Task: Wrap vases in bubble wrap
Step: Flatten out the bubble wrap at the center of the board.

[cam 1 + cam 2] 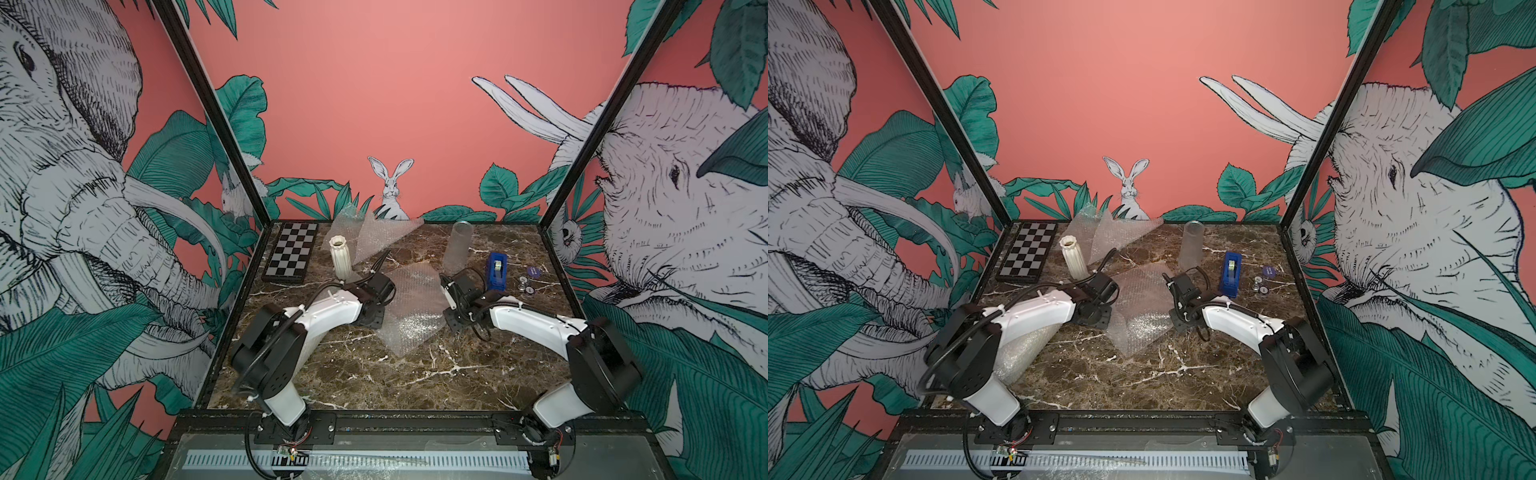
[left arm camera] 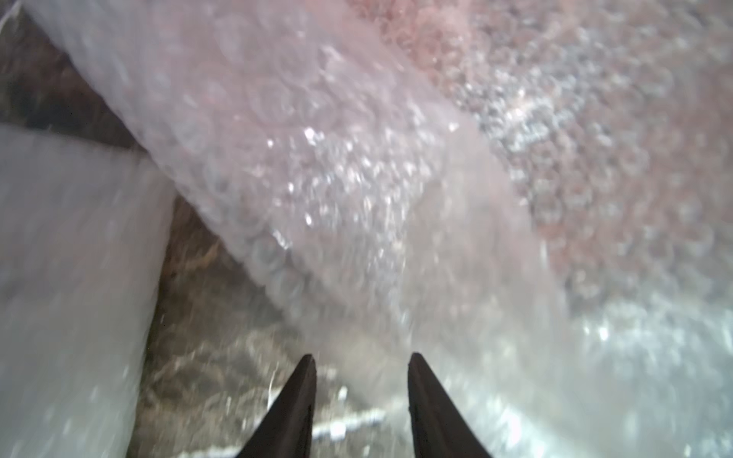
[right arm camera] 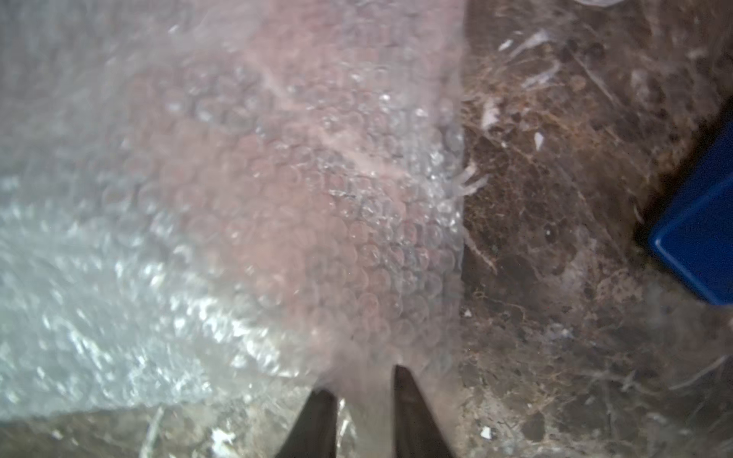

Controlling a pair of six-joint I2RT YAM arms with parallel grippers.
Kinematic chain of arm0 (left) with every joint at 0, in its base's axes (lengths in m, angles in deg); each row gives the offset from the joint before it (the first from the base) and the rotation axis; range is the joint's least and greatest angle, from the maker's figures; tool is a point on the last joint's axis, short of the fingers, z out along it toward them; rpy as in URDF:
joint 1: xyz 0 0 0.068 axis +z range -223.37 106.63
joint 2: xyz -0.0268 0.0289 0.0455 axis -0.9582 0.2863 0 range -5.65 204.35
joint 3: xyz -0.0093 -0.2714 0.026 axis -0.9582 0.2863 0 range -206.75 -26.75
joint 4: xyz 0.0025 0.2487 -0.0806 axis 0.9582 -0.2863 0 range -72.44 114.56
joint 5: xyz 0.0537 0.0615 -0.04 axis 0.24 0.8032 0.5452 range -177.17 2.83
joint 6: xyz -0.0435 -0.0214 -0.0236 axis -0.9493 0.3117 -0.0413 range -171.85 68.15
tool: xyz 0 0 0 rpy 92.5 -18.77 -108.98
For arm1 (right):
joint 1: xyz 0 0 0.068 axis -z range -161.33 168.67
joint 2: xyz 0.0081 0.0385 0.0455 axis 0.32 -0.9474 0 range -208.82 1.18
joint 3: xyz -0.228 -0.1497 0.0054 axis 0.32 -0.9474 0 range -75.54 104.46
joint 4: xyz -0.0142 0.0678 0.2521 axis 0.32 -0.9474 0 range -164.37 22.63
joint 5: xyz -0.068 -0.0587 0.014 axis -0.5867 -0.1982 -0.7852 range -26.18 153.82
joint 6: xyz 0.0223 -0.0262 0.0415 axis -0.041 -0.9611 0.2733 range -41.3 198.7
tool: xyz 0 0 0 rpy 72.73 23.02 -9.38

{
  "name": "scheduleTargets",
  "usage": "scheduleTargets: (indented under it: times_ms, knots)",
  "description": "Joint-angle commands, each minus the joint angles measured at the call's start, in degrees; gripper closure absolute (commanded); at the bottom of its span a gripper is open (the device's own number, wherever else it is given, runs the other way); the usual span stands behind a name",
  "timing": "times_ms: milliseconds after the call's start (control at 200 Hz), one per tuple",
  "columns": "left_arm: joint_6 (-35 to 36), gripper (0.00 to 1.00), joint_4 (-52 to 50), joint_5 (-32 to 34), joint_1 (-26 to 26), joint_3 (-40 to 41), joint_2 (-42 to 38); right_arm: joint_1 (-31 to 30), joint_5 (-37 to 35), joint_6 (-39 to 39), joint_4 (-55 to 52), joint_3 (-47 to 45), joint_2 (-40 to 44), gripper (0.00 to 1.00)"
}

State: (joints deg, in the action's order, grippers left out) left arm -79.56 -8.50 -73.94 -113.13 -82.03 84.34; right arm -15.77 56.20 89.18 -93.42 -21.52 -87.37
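Observation:
A sheet of bubble wrap [image 1: 409, 309] lies flat mid-table between my two arms in both top views. My left gripper [image 2: 361, 357] is open at its left edge, with the hazy film reaching in between the fingers. The right gripper [image 3: 363, 378] is open at the sheet's right edge, also with film between its fingers. A white fluted vase [image 1: 340, 258] stands upright behind the left arm. The clear glass vase [image 1: 455, 248] stands behind the right arm. More bubble wrap [image 1: 372, 235] leans against the back wall. A rolled bubble wrap bundle [image 1: 1021, 353] lies under the left arm; its contents are hidden.
A chequered board [image 1: 291, 253] lies at the back left. A blue tape dispenser [image 1: 497, 270] stands right of the right wrist and shows in the right wrist view [image 3: 698, 238]. Small round metal pieces [image 1: 524, 284] and a purple disc [image 1: 534, 272] lie beyond it.

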Motion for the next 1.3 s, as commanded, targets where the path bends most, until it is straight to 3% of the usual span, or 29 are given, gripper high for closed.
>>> scheduleTargets:
  times_ms: [0,135,230,410,520,670,820,940,1105,1295]
  knots:
    - [-2.39,0.57,-1.08,2.31,-0.86,3.47,-13.83,2.29,-4.09,-1.73,-3.82,1.23,1.45,0.56]
    - [-0.49,0.52,-3.7,4.7,-1.99,4.49,-26.73,4.2,-3.63,-1.6,-3.91,1.45,2.98,0.53]
    - [2.79,0.42,-4.21,6.58,-1.4,1.52,-28.87,4.03,-0.18,-0.05,-3.5,1.73,4.46,0.52]
    - [6.79,0.4,-2.21,-2.91,2.64,-10.96,-13.83,-1.49,5.77,7.94,1.87,-0.21,5.97,0.49]
    - [8.15,0.38,-2.17,-4.43,2.77,-17.49,-4.27,-5.98,5.68,12.27,2.51,-0.27,3.49,0.47]
    - [9.37,0.39,-8.6,-3.15,2.85,-25.51,6.03,-6.54,8.21,14.69,7.92,-3.14,-0.14,0.47]
    - [7.78,0.38,-2.9,-5.1,2.68,-18.49,3.02,-5.75,6.21,11.39,7.36,-1.37,-1.88,0.46]
    - [6.85,0.4,-7.06,-5.83,2.6,-18.0,5.09,-3.63,6.36,9.74,6.37,1.79,-6.13,0.46]
    - [5.05,0.41,-4.6,-8.4,2.1,-10.48,1.81,1.16,5.73,8.4,4.42,4.88,-10.31,0.46]
    - [2.56,0.42,-5.95,-10.23,-3.95,-5.25,-2.85,5.53,5.69,5.73,2.31,8.99,-13.89,0.47]
